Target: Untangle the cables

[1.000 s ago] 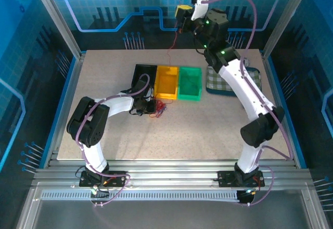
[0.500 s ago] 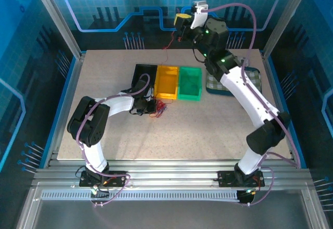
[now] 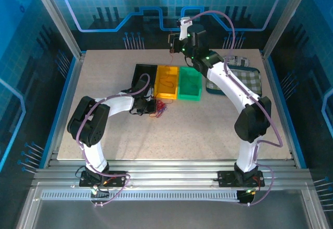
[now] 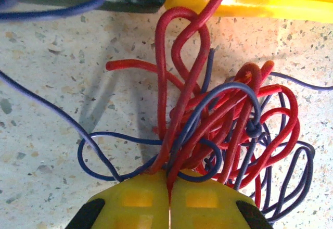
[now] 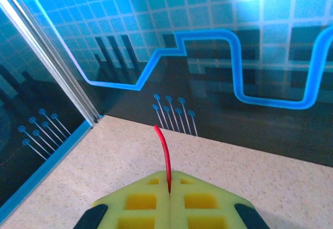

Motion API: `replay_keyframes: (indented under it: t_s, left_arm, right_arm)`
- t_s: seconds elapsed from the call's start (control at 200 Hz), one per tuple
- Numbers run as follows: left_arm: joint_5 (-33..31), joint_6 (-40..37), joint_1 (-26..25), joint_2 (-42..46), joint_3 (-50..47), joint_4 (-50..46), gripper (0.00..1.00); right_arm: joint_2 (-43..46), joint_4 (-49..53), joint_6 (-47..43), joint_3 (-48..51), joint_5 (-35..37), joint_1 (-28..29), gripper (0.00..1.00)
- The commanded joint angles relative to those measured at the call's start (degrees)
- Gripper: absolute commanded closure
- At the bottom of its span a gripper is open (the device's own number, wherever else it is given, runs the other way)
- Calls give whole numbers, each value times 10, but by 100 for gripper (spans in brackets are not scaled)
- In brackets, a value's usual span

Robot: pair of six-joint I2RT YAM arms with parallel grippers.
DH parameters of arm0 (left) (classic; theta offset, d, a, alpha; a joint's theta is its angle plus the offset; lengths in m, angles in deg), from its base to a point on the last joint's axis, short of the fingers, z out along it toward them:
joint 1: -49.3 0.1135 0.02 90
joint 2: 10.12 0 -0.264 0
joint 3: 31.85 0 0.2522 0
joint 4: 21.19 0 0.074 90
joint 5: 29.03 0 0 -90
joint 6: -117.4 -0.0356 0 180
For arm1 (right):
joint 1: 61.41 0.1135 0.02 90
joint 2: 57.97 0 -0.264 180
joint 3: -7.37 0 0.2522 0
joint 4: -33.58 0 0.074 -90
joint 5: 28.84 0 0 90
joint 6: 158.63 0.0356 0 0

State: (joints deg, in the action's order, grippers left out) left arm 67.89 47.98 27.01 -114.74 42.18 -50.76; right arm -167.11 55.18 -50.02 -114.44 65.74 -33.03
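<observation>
The cables (image 4: pixel 229 130) are a tangled bunch of thin red and dark blue wires on the speckled table, just in front of the orange bin (image 4: pixel 281 5). My left gripper (image 4: pixel 169 186) is shut on the near side of the bunch, with red strands pinched between its yellow pads. From above, the bunch (image 3: pixel 161 108) lies right of the left gripper (image 3: pixel 149 105). My right gripper (image 3: pixel 174 40) hovers high over the table's far edge, behind the orange bin (image 3: pixel 166 81). It is shut on one red cable (image 5: pixel 165 153), whose short free end curves up out of the right gripper (image 5: pixel 169 188).
Three bins stand side by side mid-table: black (image 3: pixel 141 77), orange and green (image 3: pixel 190 83). A checked cloth (image 3: pixel 237 80) lies to their right under the right arm. Blue panel walls and metal posts close in the table; bare table lies in front.
The right arm has swung left and come lower along the back wall, carrying the red cable to behind the orange bin. The left arm and the bunch have stayed put.
</observation>
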Motion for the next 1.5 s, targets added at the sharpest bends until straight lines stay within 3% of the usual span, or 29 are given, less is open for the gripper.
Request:
replay_keyframes:
  t_s: [0.0, 0.706, 0.831, 0.916, 1.146, 1.291, 1.496]
  left_arm:
    - [-13, -8, 1, -12, -5, -22, 100]
    - [-17, -4, 1, -2, -13, -15, 100]
    - [-16, -4, 1, 5, -16, -11, 100]
    - [-15, -4, 1, 9, -18, -9, 100]
    - [-13, -2, 2, 13, -22, -6, 100]
    - [-9, 1, 3, 17, -27, -1, 100]
    - [37, 3, 25, 34, -49, 25, 100]
  right_arm:
    - [-22, 43, -2, 3, 40, -5, 100]
    - [-214, 219, -6, -86, 13, 20, 100]
    - [-207, 223, -1, -84, 35, 20, 68]
    - [-191, 209, -5, -74, 46, 20, 59]
    - [-143, 167, -11, -37, 47, 20, 49]
    - [-114, 146, -20, -4, 46, 20, 48]
    - [-25, 97, -52, 138, -50, 28, 51]
